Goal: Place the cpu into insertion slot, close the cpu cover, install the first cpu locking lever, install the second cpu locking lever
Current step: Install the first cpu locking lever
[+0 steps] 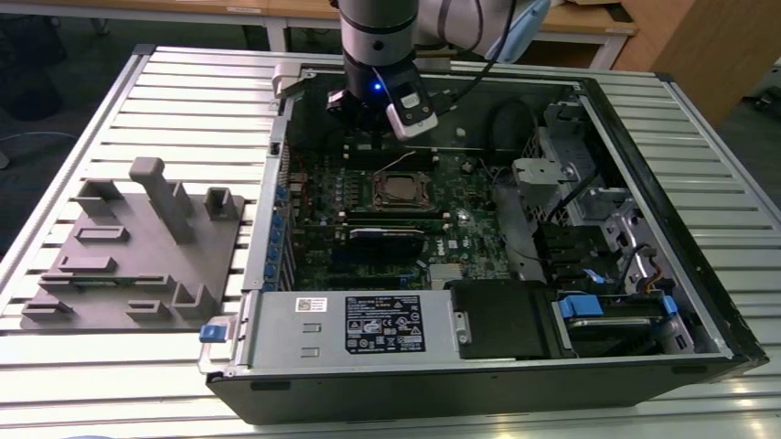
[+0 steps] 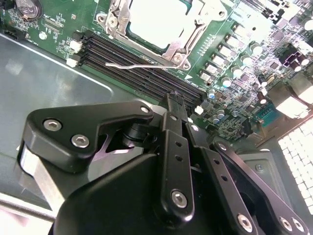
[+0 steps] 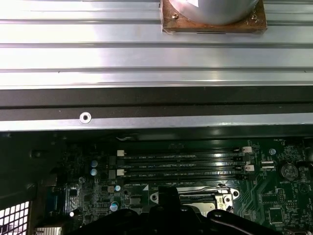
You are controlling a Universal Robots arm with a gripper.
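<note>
Your grey fixture block [image 1: 134, 247] sits near the worktop's [image 1: 183, 82] edge on the exterior view's left, apart from the open computer case [image 1: 488, 384] at the middle. Inside the case, the cpu [image 2: 156, 19] looks seated in the socket [image 1: 401, 190], and the cover [image 2: 186, 44] seems to be down over it. One lever [image 2: 132, 63] lies loose alongside, so latching looks undone. The end effector [image 2: 173, 100] hovers near the socket; it is shut, with nothing in it.

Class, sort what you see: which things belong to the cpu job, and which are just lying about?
Job: cpu, cpu cover, locking lever, gripper.
Lying about: grey fixture block, power supply, memory slots.
</note>
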